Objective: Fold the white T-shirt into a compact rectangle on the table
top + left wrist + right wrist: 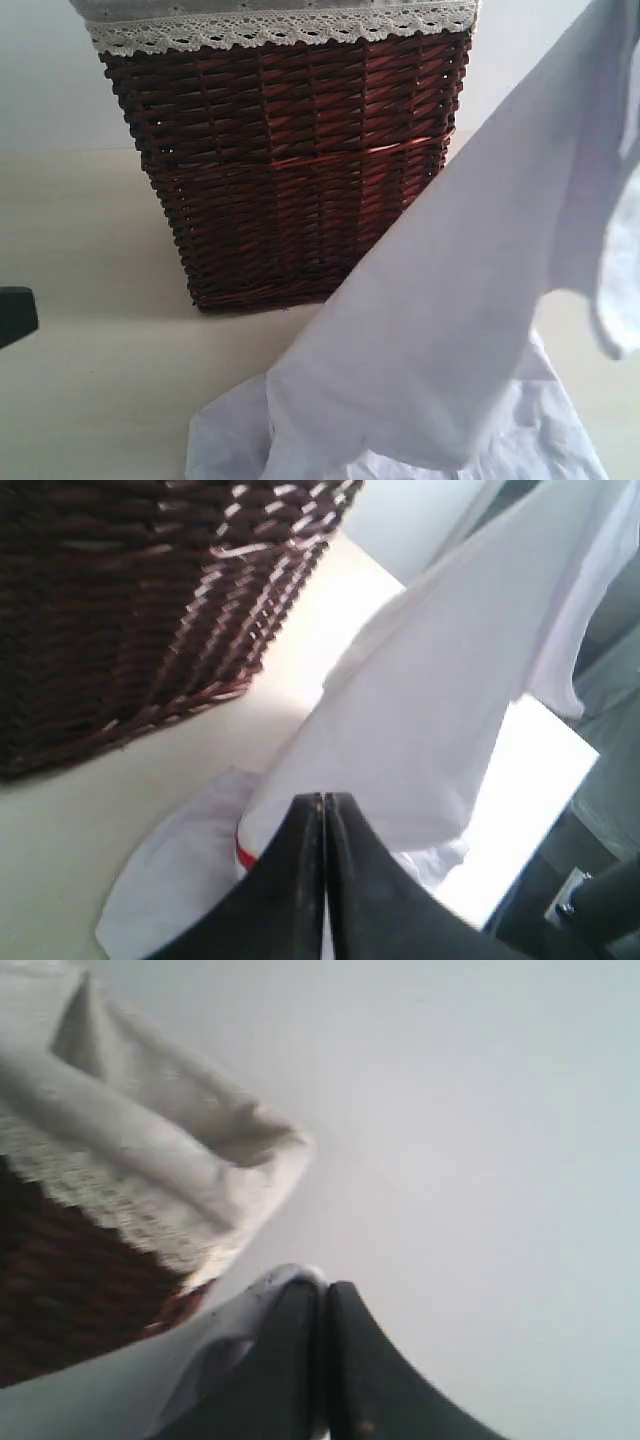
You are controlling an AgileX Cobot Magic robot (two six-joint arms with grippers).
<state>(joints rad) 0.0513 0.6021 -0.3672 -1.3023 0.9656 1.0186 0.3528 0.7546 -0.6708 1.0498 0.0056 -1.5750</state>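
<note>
Exterior view: I see the white T-shirt [450,330] hanging slantwise, its thin, soft cotton pooling on the matte beige table [90,380] just beside the stiff wicker basket [290,170]. My right gripper [322,1285] pinches a cloth edge held high, probably so the shirt hangs open. The left gripper [323,800] is closed away from the shirt, and it has hold of nothing.

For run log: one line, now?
left gripper: shut, empty | right gripper: shut on white T-shirt | shirt: hanging, bottom on table

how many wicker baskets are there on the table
1. The dark wicker basket stands on the table, with the white T-shirt hanging in front of its right side in the exterior view. Anything behind the cloth would be hidden.
</note>
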